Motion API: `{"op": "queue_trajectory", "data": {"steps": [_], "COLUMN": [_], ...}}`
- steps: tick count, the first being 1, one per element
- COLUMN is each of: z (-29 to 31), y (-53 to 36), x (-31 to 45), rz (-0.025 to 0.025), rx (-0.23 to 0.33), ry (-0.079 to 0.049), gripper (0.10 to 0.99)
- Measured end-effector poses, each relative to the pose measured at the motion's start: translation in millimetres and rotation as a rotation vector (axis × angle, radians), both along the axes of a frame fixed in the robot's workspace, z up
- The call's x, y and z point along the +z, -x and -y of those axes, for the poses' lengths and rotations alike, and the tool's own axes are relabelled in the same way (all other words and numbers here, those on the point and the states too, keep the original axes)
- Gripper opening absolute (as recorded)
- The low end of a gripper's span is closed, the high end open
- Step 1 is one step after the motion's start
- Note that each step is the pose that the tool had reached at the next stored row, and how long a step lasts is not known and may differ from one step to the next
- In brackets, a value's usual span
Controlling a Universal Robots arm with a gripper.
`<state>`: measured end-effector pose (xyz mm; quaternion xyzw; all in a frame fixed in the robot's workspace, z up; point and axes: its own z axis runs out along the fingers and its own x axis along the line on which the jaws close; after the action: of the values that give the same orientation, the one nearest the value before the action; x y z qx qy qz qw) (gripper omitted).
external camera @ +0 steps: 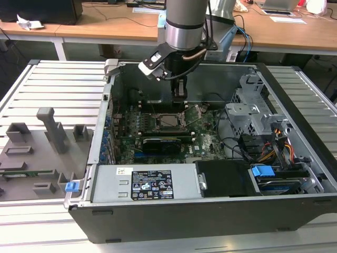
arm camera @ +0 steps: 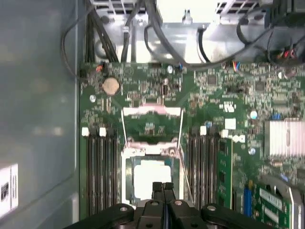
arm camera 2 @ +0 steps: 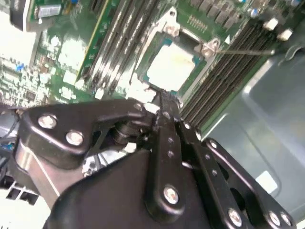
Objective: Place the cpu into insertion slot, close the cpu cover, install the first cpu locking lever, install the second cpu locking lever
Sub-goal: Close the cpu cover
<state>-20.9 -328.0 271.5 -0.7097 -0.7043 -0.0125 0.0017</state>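
Note:
The cpu (arm camera: 151, 177) lies flat in the insertion slot (arm camera: 127, 177), its pale metal top facing up; the second wrist view shows the cpu (arm camera 2: 172, 66) too. The cpu cover (arm camera: 151, 112) is swung open and lies back on the green board beyond the slot. A thin wire locking lever (arm camera: 184, 143) sticks up and out from one corner of the slot, over the memory slots. My gripper (arm camera: 163, 187) is shut with nothing between its fingers, its tips hovering over the slot's near edge. In the exterior view the gripper (external camera: 180, 98) hangs inside the case just above the slot (external camera: 171, 120).
Memory slots (arm camera: 100, 167) flank the socket on both sides. A long black card (external camera: 160, 143), the power supply (external camera: 142, 184), a metal drive cage (external camera: 253, 108) and loose cables (external camera: 263, 147) crowd the case. Grey fixtures (external camera: 42, 142) stand on the table at the exterior view's left.

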Motion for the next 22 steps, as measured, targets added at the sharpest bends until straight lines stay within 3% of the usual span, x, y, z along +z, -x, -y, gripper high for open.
{"op": "queue_trajectory", "data": {"steps": [1,3,6,10,22], "z": [-0.1,-0.1,-0.1,-0.1,-1.7], "y": [-0.1,-5.6,-23.6,-28.7,-56.6], "x": [4.1,4.7,3.7,-4.6,-8.5], "rz": [0.0002,0.0001,-0.0011,-0.0012,-0.0038], "rx": [0.000,0.000,0.003,0.015,0.044], "ry": [0.000,0.000,0.000,0.000,0.000], "gripper": [0.106,0.106,0.106,0.106,0.106]}}
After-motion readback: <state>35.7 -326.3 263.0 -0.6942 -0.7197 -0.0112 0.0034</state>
